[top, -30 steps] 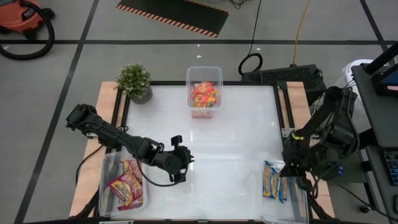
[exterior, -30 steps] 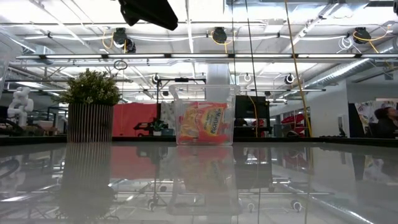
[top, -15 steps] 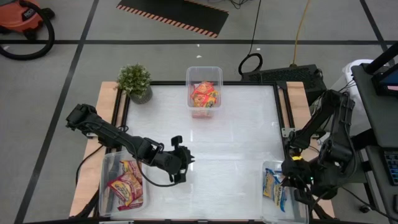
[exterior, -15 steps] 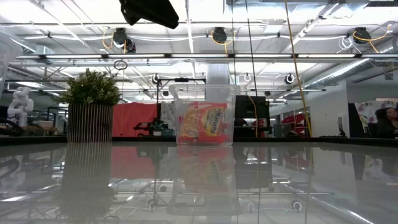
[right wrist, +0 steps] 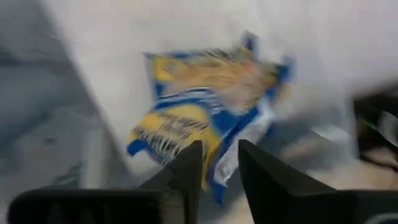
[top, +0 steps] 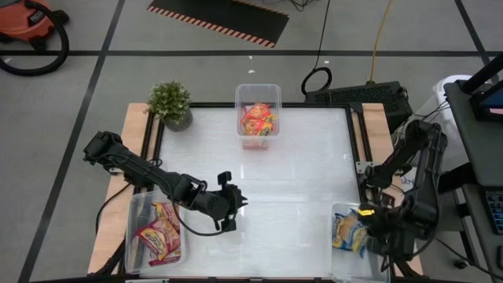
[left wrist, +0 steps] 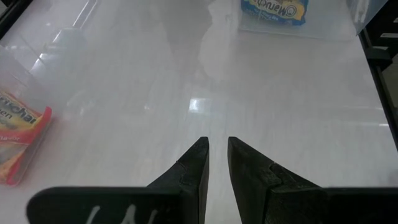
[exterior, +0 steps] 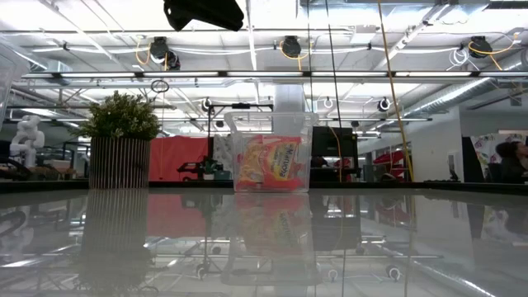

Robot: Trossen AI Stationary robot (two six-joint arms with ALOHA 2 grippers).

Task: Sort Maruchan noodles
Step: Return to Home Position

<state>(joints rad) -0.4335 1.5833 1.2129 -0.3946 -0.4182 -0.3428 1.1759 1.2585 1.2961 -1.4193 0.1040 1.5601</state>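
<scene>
**A:** what moved in the last second?

**B:** only the right side. right gripper [right wrist: 217, 152] has come down toward the packets in the near-right bin. fingers nearly closed, nothing between them

**A:** does it have a packet?

**B:** no. yellow-blue packets [top: 346, 232] stayed in the near-right bin [top: 357, 271]. right wrist view sees them past the empty fingers, blurred by the motion

**A:** left side?

**B:** left gripper [left wrist: 217, 146] is in the same spot as a second ago, over the tabletop just beside the near-left bin [top: 134, 228], on its middle-facing side. fingers close together, clenched on nothing. red packets [top: 157, 236] in that bin haven't shifted

**A:** anything loose out on the tabletop?

**B:** none that I can see, the middle shows only bare white surface. at the far edge, the far bin [top: 258, 86] sits mid-edge with red-orange packets [top: 258, 119] inside, and the plant [top: 170, 102] is at the far-left corner. both unchanged

**A:** so it's sorted?

**B:** looks like it. three bins, one kind each as far as I can tell. I'd call the sort done, though the right gripper is still at work. it's on its way down to the packets in the near-right bin, and left still reaches out over the table, so my guess is it isn't parked yet
</scene>
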